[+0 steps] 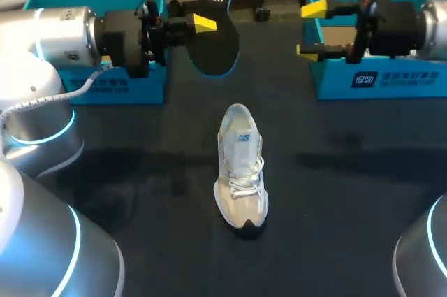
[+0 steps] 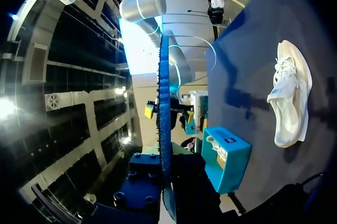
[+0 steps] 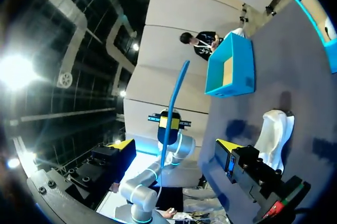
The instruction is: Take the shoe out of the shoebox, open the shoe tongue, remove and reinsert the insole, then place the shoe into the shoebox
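Observation:
The white shoe (image 1: 241,168) stands upright in the middle of the dark table, toe toward me, laces loose. My left gripper (image 1: 199,26) is shut on the black insole (image 1: 215,35) and holds it in the air behind the shoe. The left wrist view shows the insole (image 2: 164,129) edge-on between the fingers, with the shoe (image 2: 289,95) off to one side. My right gripper (image 1: 309,29) hangs open and empty a short way right of the insole, facing it. In the right wrist view the insole (image 3: 176,103) rises ahead of the open right gripper (image 3: 174,145), and the shoe (image 3: 274,134) lies beside it.
An open blue shoebox part (image 1: 98,77) stands at the back left and another (image 1: 380,77) at the back right, each partly hidden by an arm. The right wrist view shows one blue box (image 3: 229,66) beyond the shoe. The left wrist view shows another blue box (image 2: 226,158).

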Robot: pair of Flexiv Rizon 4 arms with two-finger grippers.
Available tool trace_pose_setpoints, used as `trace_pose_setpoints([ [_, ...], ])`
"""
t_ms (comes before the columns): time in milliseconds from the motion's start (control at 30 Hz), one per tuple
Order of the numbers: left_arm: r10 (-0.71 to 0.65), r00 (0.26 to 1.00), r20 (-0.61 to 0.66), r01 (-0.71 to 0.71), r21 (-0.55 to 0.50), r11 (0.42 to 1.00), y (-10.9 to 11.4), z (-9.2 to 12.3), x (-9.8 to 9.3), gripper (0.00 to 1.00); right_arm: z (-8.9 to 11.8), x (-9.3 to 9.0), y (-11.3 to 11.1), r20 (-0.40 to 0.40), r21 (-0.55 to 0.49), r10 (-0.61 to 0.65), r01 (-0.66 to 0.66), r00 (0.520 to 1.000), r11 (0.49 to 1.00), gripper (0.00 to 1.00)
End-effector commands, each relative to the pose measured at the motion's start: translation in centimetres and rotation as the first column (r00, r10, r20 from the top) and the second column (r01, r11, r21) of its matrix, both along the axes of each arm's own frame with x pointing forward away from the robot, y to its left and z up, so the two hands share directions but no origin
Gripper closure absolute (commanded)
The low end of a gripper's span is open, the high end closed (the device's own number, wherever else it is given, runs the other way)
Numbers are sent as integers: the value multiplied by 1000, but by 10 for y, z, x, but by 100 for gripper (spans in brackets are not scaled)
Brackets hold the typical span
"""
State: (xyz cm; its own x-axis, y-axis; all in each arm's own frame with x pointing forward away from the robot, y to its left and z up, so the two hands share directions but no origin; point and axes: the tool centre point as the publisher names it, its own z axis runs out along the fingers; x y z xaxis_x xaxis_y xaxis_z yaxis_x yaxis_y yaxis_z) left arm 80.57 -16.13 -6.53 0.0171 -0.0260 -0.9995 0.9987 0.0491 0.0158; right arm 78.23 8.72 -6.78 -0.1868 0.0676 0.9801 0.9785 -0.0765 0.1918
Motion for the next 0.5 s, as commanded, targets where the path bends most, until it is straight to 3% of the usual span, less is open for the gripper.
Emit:
trace_pose_setpoints([
  [33, 2, 1000, 2, -2, -2, 1000, 0, -1, -1, 100, -3, 4, -15, -3, -3, 11, -11, 1000, 1000, 0],
  [300, 2, 1000, 2, -2, -2, 1000, 0, -1, -1, 100, -6, 5, -16, -3, -9, -31, 31, 1000, 999, 0],
  [500, 31, 939, -342, -39, -14, 999, -3, 5, -1, 100, -6, 5, -16, -3, -9, -31, 31, 1000, 999, 0],
])
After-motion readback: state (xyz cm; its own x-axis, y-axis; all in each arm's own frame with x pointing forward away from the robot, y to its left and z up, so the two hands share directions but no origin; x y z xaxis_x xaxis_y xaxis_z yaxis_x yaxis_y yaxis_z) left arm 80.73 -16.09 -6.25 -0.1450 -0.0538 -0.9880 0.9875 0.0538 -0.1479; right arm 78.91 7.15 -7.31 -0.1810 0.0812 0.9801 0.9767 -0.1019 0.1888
